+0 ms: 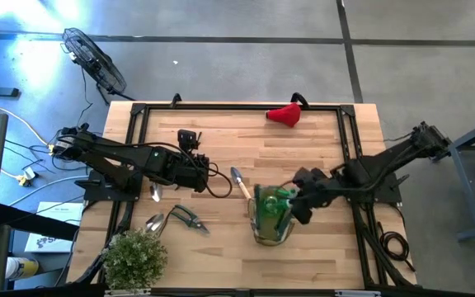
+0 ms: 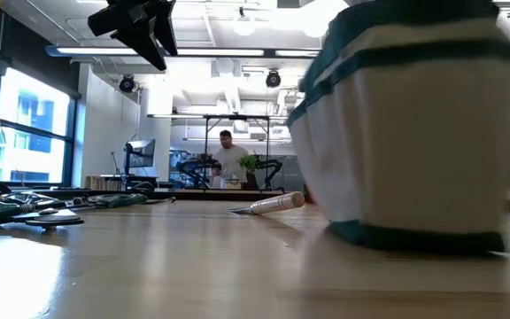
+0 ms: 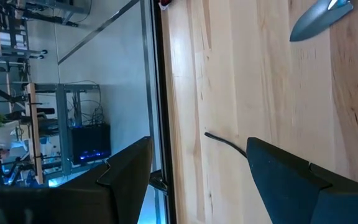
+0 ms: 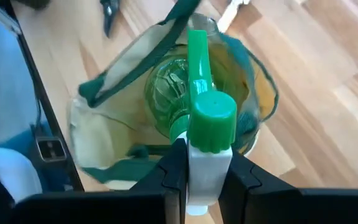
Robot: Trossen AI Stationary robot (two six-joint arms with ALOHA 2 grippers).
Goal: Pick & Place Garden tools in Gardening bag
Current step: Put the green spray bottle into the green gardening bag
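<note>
Green plastic spray bottle [image 4: 194, 106] sits clamped at its white neck in the right hand [image 4: 205, 171], hanging inside the mouth of the green-trimmed cream fabric tote [image 1: 270, 216] near the wooden surface's [image 1: 246, 140] front edge. Farther back, the left hand [image 3: 197, 177] hovers with fingers apart above the surface's left-middle.
</note>
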